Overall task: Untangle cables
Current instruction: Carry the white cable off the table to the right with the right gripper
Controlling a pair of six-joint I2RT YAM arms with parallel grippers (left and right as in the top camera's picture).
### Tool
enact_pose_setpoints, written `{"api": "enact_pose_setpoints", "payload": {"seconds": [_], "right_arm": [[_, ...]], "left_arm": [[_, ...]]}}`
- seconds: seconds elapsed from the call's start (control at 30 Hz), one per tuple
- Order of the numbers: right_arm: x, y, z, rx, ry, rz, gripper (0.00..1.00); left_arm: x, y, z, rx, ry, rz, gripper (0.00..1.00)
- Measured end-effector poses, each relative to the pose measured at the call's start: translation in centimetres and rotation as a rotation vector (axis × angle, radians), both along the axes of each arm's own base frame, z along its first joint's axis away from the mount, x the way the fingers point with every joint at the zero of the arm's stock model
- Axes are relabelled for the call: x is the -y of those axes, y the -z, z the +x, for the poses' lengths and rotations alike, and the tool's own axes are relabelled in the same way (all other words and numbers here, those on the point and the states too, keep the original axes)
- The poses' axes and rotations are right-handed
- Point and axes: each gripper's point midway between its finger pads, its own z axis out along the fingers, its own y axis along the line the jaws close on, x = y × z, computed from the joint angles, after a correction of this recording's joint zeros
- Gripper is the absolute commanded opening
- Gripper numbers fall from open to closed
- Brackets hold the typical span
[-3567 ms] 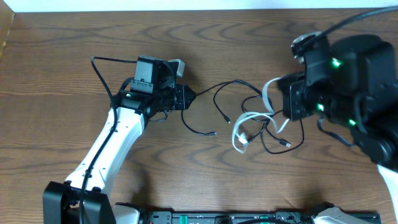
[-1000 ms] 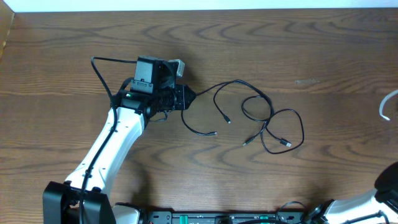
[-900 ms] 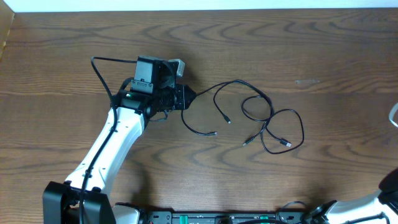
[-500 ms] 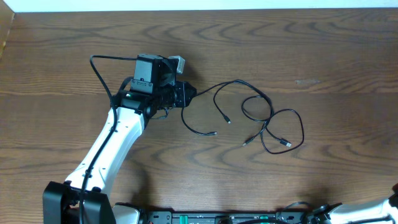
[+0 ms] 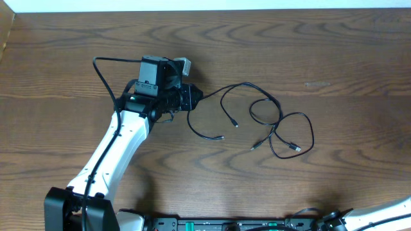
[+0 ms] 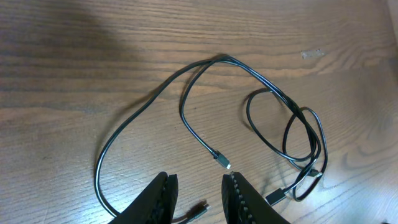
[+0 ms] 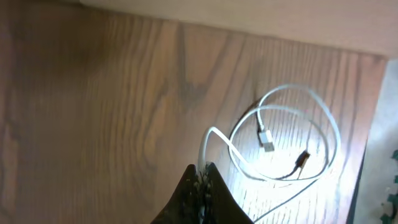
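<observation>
Thin black cables (image 5: 280,122) lie in loose loops at the table's middle, one strand running left to my left gripper (image 5: 194,96). In the left wrist view that gripper (image 6: 198,179) hangs open well above the wood. A small black plug (image 6: 198,211) lies on the table below the gap, and the black loops (image 6: 186,112) spread ahead. My right gripper (image 7: 203,168) is outside the overhead view. It is shut on a white cable (image 7: 204,148), whose loop and plug (image 7: 265,140) rest on the wood beyond it, beside a thin black plug end (image 7: 303,158).
The left arm's own thick black cord (image 5: 101,74) arcs behind its wrist. The table's far edge meets a white wall (image 5: 205,5). A black base rail (image 5: 257,224) runs along the near edge. In the right wrist view the table's edge (image 7: 372,124) is close on the right.
The right arm has left the overhead view to the right, taking the white cable out of the black tangle. My left gripper has shifted slightly upward. The black cables have stayed in place.
</observation>
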Motion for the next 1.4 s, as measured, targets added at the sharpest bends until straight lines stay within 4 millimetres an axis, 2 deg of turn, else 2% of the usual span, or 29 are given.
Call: {"api": "enact_pose_setpoints", "payload": {"seconds": [0.17, 0.3, 0.4, 0.5, 0.53, 0.63, 0.67, 0.73, 0.83, 0.93, 1.03, 1.1, 1.23, 1.27, 1.4], "right_arm": [[-0.1, 4.0, -1.4, 0.015, 0.050, 0.053, 0.01], [-0.6, 7.9, -3.9, 0.025, 0.097, 0.113, 0.01], [-0.9, 9.1, -5.0, 0.023, 0.116, 0.135, 0.01], [-0.7, 9.2, -4.6, 0.038, 0.107, 0.127, 0.02], [-0.6, 9.1, -4.4, 0.045, 0.103, 0.121, 0.07], [-0.6, 9.1, -3.9, 0.058, 0.088, 0.121, 0.38], [-0.6, 9.1, -3.9, 0.061, 0.093, 0.122, 0.51], [-0.7, 9.1, -3.8, 0.065, 0.086, 0.126, 0.91], [-0.9, 9.2, -3.7, 0.072, 0.080, 0.137, 0.99], [-1.3, 9.2, -3.4, 0.088, 0.075, 0.154, 0.99], [-1.4, 8.8, -3.1, 0.098, 0.069, 0.150, 0.99], [-1.4, 7.6, -3.0, 0.112, 0.066, 0.131, 0.99], [-2.3, 3.8, -3.5, 0.137, 0.102, 0.088, 0.99], [-2.7, 2.4, -4.1, 0.130, 0.130, 0.067, 0.99], [-3.9, -0.6, -6.2, 0.089, 0.214, 0.015, 0.99]], "left_arm": [[-0.1, 0.2, -0.2, -0.012, 0.000, 0.003, 0.29], [-0.1, 0.2, -0.3, -0.016, 0.000, 0.004, 0.29], [-0.1, 0.2, -0.3, -0.017, 0.000, 0.004, 0.29], [-0.1, 0.2, -0.3, -0.017, 0.000, 0.004, 0.29], [-0.1, 0.2, -0.3, -0.017, 0.000, 0.004, 0.29], [-0.1, 0.2, -0.3, -0.018, -0.003, 0.002, 0.29], [-0.1, 0.2, -0.3, -0.019, -0.004, 0.002, 0.29], [-0.1, 0.2, -0.3, -0.021, -0.007, 0.000, 0.29], [0.0, 0.2, -0.3, -0.026, -0.010, -0.004, 0.29], [0.0, 0.2, -0.4, -0.031, -0.008, -0.010, 0.29], [0.1, 0.3, -0.6, -0.038, -0.006, -0.012, 0.29], [0.1, 0.3, -0.7, -0.045, -0.004, -0.013, 0.29], [-0.1, 1.0, -1.7, -0.096, -0.001, -0.006, 0.29], [-0.1, 1.1, -1.9, -0.108, -0.001, -0.004, 0.29], [-0.1, 1.2, -2.2, -0.122, 0.001, -0.002, 0.29]]}}
